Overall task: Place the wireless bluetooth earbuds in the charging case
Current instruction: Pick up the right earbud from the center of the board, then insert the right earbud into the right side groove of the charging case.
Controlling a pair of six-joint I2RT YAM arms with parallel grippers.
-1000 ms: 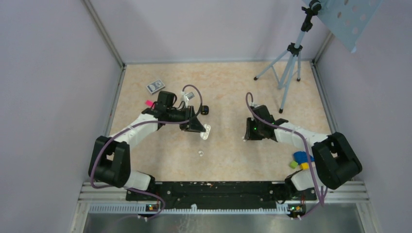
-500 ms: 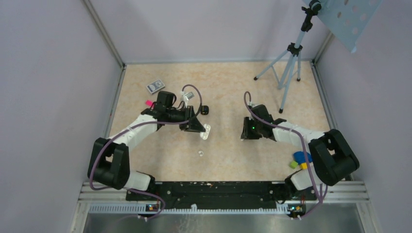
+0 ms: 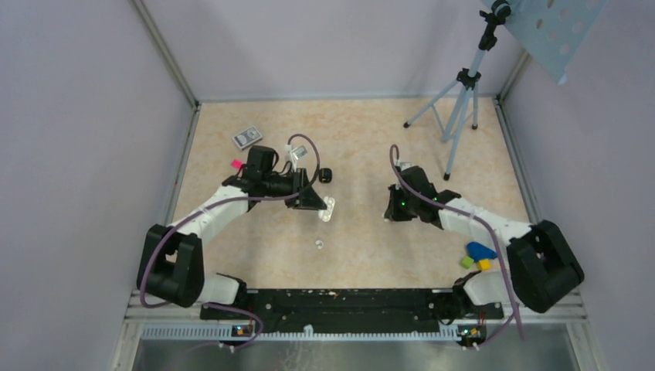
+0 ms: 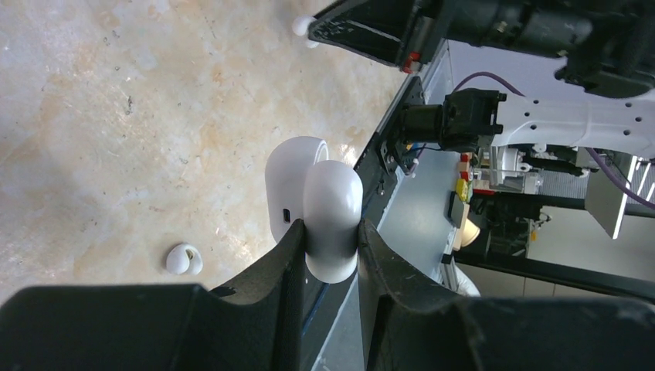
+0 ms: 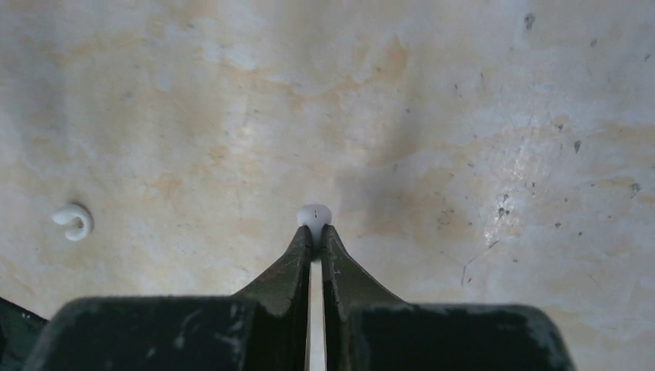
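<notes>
Fingers of the left gripper (image 4: pixel 330 229) clamp the charging case (image 4: pixel 332 189), which is smooth, white and pill-shaped. It is hinged open into 2 rounded halves. Its long axis runs crosswise to the fingers, over the table (image 3: pixel 371 139) left of centre. Fingers of the right gripper (image 5: pixel 317 232) are closed, pinching 1 earbud (image 5: pixel 314 214) at their tips. Count: 1 case, 2 earbuds. The second earbud (image 5: pixel 73 221), white and curled, lies loose on the table near the case, on the arm-base side.
</notes>
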